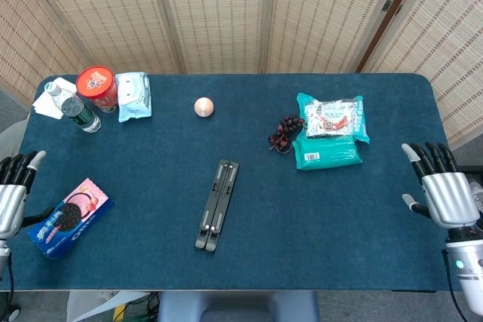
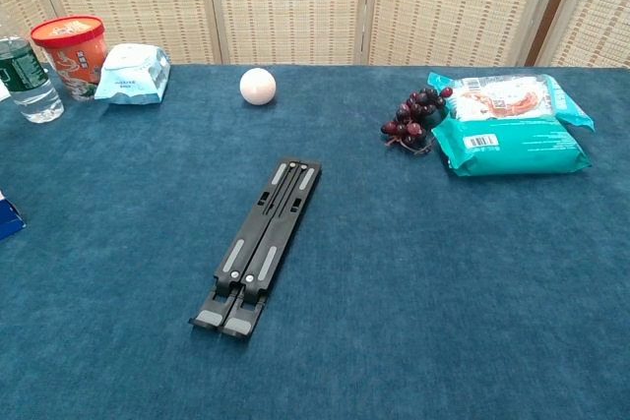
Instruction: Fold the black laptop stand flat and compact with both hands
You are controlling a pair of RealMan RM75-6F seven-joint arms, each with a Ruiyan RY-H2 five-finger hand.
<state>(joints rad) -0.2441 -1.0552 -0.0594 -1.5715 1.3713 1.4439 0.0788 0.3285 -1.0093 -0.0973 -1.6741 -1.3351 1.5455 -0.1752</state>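
The black laptop stand [image 1: 217, 204] lies folded flat as one narrow bar in the middle of the blue table, also in the chest view [image 2: 259, 242]. Nothing touches it. My left hand [image 1: 11, 191] hovers off the table's left edge, fingers apart and empty. My right hand [image 1: 439, 190] is over the right edge, fingers spread, holding nothing. Neither hand shows in the chest view.
A water bottle [image 1: 72, 107], red cup [image 1: 96, 87] and pale blue packet [image 1: 133, 95] stand at the far left. A cookie box [image 1: 68, 218] lies front left. A ball [image 1: 204, 106], grapes [image 1: 284, 131] and teal packets [image 1: 329, 131] sit further back.
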